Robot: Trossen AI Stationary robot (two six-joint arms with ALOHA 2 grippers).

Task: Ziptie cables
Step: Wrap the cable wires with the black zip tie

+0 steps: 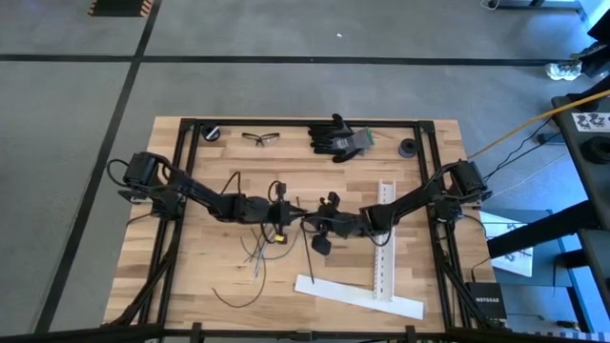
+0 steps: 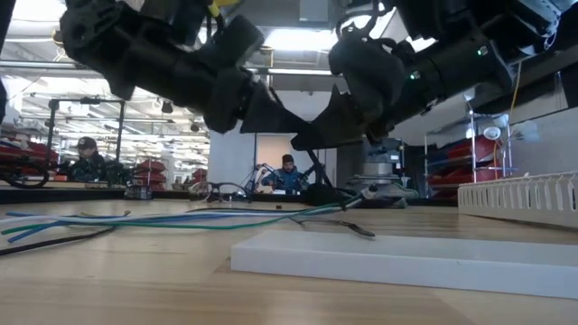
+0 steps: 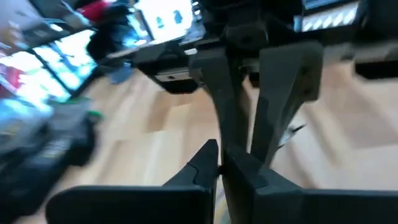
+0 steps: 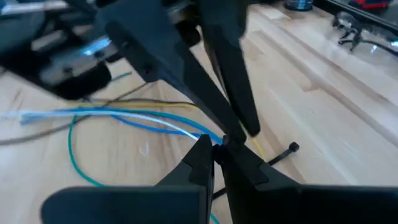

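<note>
The cables [image 1: 255, 250] [image 4: 124, 115], thin blue, white, green and brownish wires, lie limp on the wood in the middle of the table and rise at one end [image 2: 357, 197] toward the grippers. One black ziptie [image 1: 310, 255] lies straight beside them, its head [image 4: 292, 148] on the wood. A dark cable's loose end curves near the near edge. My left gripper [image 1: 297, 211] [image 3: 219, 167] and right gripper [image 1: 319, 219] [image 4: 217, 148] meet tip to tip above the table's middle. Both are shut. My left gripper has its shut fingertips [image 4: 244, 127] right beside the cables, just past my right gripper's tips; whether it touches the cables or anything else, I cannot tell. My right gripper pinches the blue and white cables near one end [image 4: 208, 135] between its fingertips, coming level from the table's right. That end is lifted and the rest trails slack onto the table.
A white perforated strip [image 1: 384, 238] runs near to far on the right, and a flat white strip [image 1: 357, 295] lies across the near side. Black gloves [image 1: 335, 136], safety glasses [image 1: 260, 138] and two small black round parts [image 1: 211, 132] [image 1: 407, 148] sit along the far edge. People [image 2: 287, 173] sit beyond the table.
</note>
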